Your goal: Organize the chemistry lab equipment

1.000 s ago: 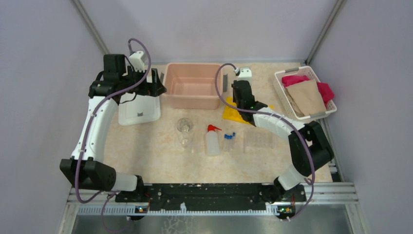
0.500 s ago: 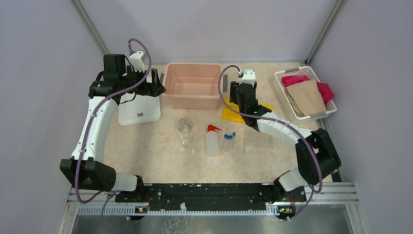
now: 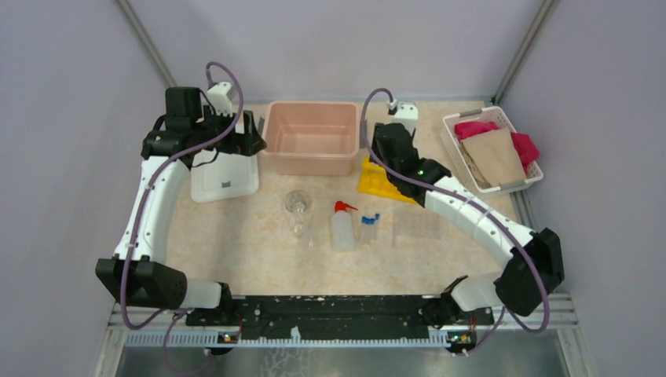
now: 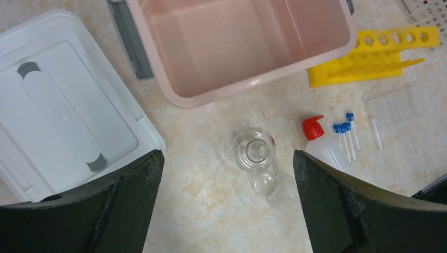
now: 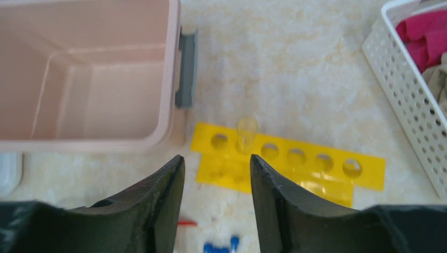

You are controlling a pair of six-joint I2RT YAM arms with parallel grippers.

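Nearest me on the table: flask (image 3: 298,206), squeeze bottle (image 3: 342,226), then the loose tubes (image 3: 369,224) lying flat just right of the bottle, w/ a clear tray (image 3: 416,226) beside them. Tubes' long axis runs roughly near-to-far, blue caps at the far end.

Next row back is the yellow rack (image 5: 311,158), long axis left-right, w/ one clear tube (image 5: 246,133) standing in its second hole from the left. Right gripper (image 5: 216,163) hangs above the rack, jaws parted, nothing btw them, so empty afaict.

Key bit imo: the loose tubes sit on the near side of that gripper. The wrist cam only catches the caps at its bottom edge, so the next grab means pulling back toward the base and closing across the tubes' length. Right arm is way closer than left.

Left gripper (image 4: 224,158) is spread wide and empty, up high by the white lid (image 3: 224,177), left of the pink bin (image 3: 309,137) at the back.
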